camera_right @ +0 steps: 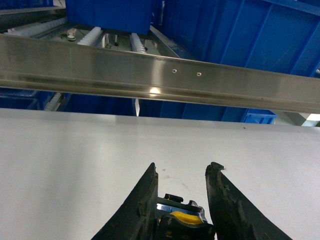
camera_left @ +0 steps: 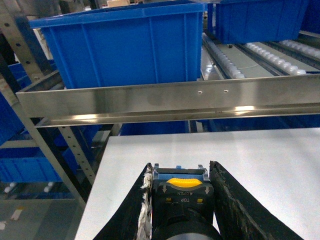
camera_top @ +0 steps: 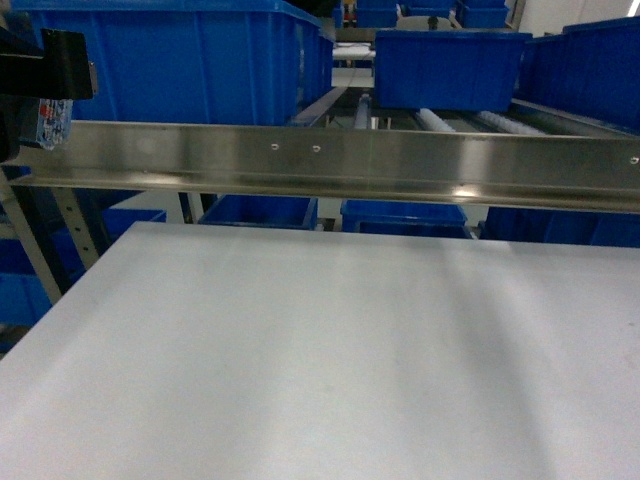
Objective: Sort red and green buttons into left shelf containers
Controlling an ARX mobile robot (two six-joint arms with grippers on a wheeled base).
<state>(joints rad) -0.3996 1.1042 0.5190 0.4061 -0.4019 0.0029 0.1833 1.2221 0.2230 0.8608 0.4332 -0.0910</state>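
Observation:
In the left wrist view my left gripper (camera_left: 181,167) is shut on a button (camera_left: 182,192) with a black body, a yellow tab and a blue back. Its cap is hidden. It hangs over the white table, facing a big blue container (camera_left: 125,50) on the shelf behind the steel rail. My right gripper (camera_right: 184,170) is shut on a second button (camera_right: 182,216), black with a yellow tab, cap also hidden, above the white table. In the head view only my left arm (camera_top: 55,62) shows, at the top left next to the blue container (camera_top: 200,60).
A steel rail (camera_top: 330,160) runs across in front of the shelf, above the white table's (camera_top: 320,360) far edge. Behind it are roller tracks (camera_top: 440,120) and more blue totes (camera_top: 450,65). Lower totes (camera_top: 400,215) sit under the rail. A perforated upright (camera_left: 70,145) stands left of the table.

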